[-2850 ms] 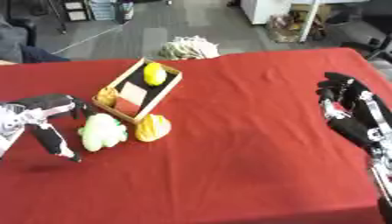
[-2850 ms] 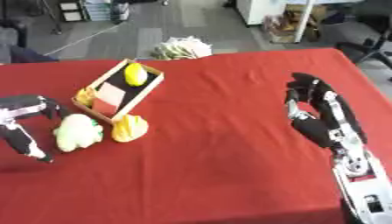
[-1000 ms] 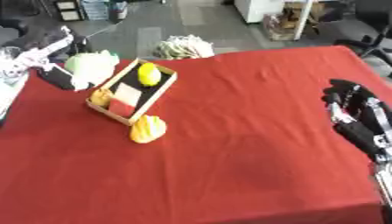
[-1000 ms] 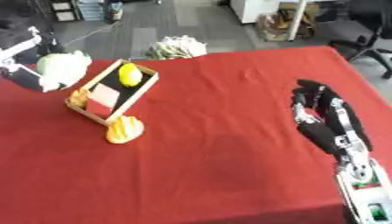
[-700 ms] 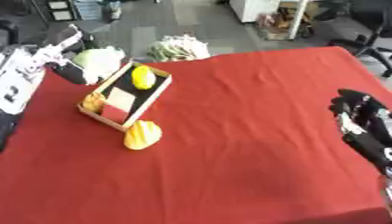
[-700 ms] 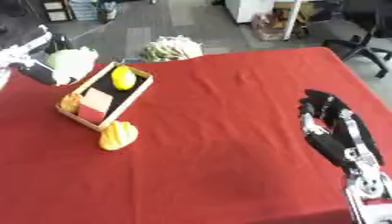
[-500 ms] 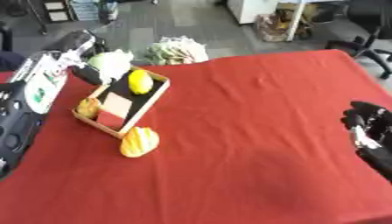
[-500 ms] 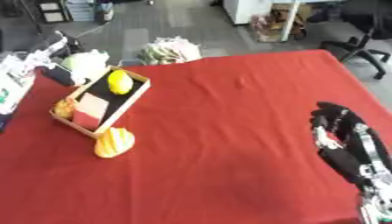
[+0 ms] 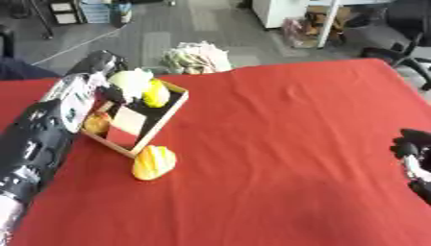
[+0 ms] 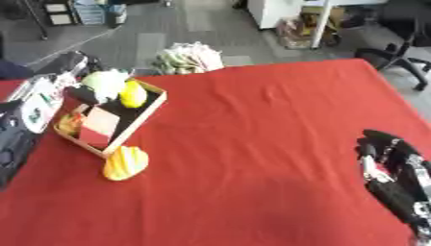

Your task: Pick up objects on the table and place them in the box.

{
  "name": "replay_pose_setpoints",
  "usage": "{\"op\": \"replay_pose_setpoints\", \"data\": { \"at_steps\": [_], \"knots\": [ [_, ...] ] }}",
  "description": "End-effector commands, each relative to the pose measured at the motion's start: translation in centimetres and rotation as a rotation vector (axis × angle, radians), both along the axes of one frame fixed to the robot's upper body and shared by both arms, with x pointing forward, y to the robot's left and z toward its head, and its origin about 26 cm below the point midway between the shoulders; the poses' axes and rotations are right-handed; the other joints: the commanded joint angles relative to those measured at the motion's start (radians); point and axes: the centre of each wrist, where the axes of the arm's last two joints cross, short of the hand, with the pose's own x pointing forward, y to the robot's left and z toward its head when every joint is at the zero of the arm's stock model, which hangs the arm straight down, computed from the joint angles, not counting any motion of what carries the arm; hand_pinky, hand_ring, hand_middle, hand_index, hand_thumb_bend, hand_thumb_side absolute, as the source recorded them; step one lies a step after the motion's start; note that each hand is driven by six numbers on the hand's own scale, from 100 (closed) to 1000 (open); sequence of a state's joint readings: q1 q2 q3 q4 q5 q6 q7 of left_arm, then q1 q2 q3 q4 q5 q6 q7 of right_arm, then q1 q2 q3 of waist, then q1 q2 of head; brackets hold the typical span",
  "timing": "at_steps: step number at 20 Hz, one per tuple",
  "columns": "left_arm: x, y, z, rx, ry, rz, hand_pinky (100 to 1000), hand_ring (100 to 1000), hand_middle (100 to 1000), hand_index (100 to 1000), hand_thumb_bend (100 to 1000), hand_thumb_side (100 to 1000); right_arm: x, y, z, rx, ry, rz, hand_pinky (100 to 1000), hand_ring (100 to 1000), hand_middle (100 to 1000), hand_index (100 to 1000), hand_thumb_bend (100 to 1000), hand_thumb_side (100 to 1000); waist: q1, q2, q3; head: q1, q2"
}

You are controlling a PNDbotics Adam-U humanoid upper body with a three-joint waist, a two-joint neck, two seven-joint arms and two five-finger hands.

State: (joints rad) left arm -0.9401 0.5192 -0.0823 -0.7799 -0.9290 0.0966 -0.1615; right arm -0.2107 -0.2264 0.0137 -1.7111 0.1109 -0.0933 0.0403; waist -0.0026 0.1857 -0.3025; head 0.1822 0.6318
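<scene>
**Left robot hand brings a pale green item over the box**

A counter covered in red cloth (image 9: pixel 278 144) fills the view. At about ten o'clock sits a shallow wooden box (image 9: pixel 172 108) with a dark inside, lying at an angle. The left robot hand (image 10: pixel 84 93), at the end of a black and silver arm entering from the nine o'clock edge, is curled around a pale green, rounded item (image 10: pixel 105 80), possibly a cabbage or a lettuce. It holds this over the far end of the box, touching or just beside a yellow lemon-shaped fruit (image 9: pixel 156 92) already inside. The green item hangs above the box floor.

The box also holds a pink block (image 9: pixel 126 120) and, at its nine o'clock wall, a small orange-brown item (image 9: pixel 97 123). On the cloth just outside the box's near corner lies a yellow and orange ridged item (image 9: pixel 153 162), not yet boxed.

The right robot hand (image 10: pixel 391 166) rests idle at about four o'clock, fingers relaxed and holding nothing.

The likely risks: the far end of the box looks crowded, so the green item may land on the lemon, roll off, and tip over the rim onto the cloth. The fingers could also catch the box wall as they let go and drag the light box sideways.
</scene>
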Motion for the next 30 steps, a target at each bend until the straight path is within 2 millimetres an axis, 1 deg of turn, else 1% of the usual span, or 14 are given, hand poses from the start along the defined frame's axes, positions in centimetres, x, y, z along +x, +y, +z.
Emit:
{"op": "replay_pose_setpoints", "data": {
  "at_steps": [1,4,6,9,12,14,17,18,19,21,23,24,26,30],
  "knots": [
    [0.1,0.3,0.9,0.005,-0.007,-0.003,767,671,692,818,679,167,0.1,0.0,0.6,0.001,-0.020,0.007,749,700,673,796,100,360,0.013,-0.001,-0.003,0.002,-0.008],
    [0.0,0.4,0.9,0.002,0.007,-0.017,801,723,758,857,766,246,0.1,0.0,0.6,0.001,-0.018,0.005,748,697,658,794,100,361,0.014,-0.002,-0.002,0.000,-0.005],
    [-0.1,0.4,1.2,-0.006,0.004,-0.031,815,743,786,872,813,286,0.1,0.0,0.5,0.001,-0.017,0.004,748,696,652,792,100,362,0.015,-0.003,0.000,-0.001,-0.004],
    [-0.3,0.4,1.7,-0.013,-0.003,-0.057,822,753,800,876,830,304,0.1,-0.1,0.4,-0.001,-0.013,0.001,747,695,650,790,100,363,0.018,-0.010,0.005,-0.005,0.003],
    [-0.7,0.3,2.8,-0.028,-0.050,-0.081,804,713,760,857,821,304,0.0,-0.3,0.2,-0.002,-0.005,-0.005,747,695,649,789,100,349,0.019,-0.019,0.014,-0.011,0.011],
    [-1.0,0.4,4.0,-0.033,-0.111,-0.108,803,704,751,853,808,299,-0.1,-0.4,0.0,-0.005,0.002,-0.010,746,695,648,789,100,349,0.020,-0.028,0.022,-0.018,0.018],
    [-1.8,0.3,6.1,-0.003,-0.216,-0.167,805,692,721,837,761,263,-0.3,-0.7,-0.3,-0.009,0.012,-0.018,749,696,650,790,100,341,0.022,-0.041,0.036,-0.028,0.031],
    [-2.0,0.0,6.6,0.007,-0.241,-0.196,805,692,720,835,759,261,-0.3,-0.7,-0.4,-0.010,0.014,-0.019,749,697,650,790,100,343,0.023,-0.044,0.040,-0.032,0.034],
    [-2.3,-0.4,7.0,0.016,-0.258,-0.234,807,688,708,824,732,233,-0.3,-0.8,-0.5,-0.012,0.017,-0.018,753,700,653,793,100,350,0.024,-0.048,0.044,-0.034,0.039],
    [-2.8,-1.3,7.4,0.038,-0.261,-0.314,809,691,703,821,717,212,-0.4,-0.9,-0.6,-0.014,0.021,-0.017,755,701,655,794,100,355,0.027,-0.054,0.050,-0.041,0.045],
    [-3.3,-2.4,6.9,0.064,-0.231,-0.398,816,704,709,821,688,169,-0.4,-0.9,-0.7,-0.017,0.023,-0.014,756,702,656,794,100,359,0.030,-0.058,0.052,-0.044,0.050],
    [-3.6,-3.0,6.5,0.085,-0.206,-0.445,817,706,711,822,683,161,-0.4,-0.9,-0.7,-0.018,0.024,-0.011,756,702,656,794,100,360,0.031,-0.060,0.053,-0.045,0.053],
    [-4.4,-4.1,5.3,0.133,-0.152,-0.530,828,728,726,828,658,108,-0.4,-0.8,-0.6,-0.021,0.023,-0.003,757,703,657,795,100,362,0.032,-0.061,0.050,-0.041,0.055],
    [-6.3,-5.9,2.7,0.260,-0.025,-0.690,847,760,752,845,599,100,-0.3,-0.7,-0.5,-0.026,0.021,0.010,757,703,657,795,100,363,0.034,-0.062,0.041,-0.033,0.058]
  ]
}}
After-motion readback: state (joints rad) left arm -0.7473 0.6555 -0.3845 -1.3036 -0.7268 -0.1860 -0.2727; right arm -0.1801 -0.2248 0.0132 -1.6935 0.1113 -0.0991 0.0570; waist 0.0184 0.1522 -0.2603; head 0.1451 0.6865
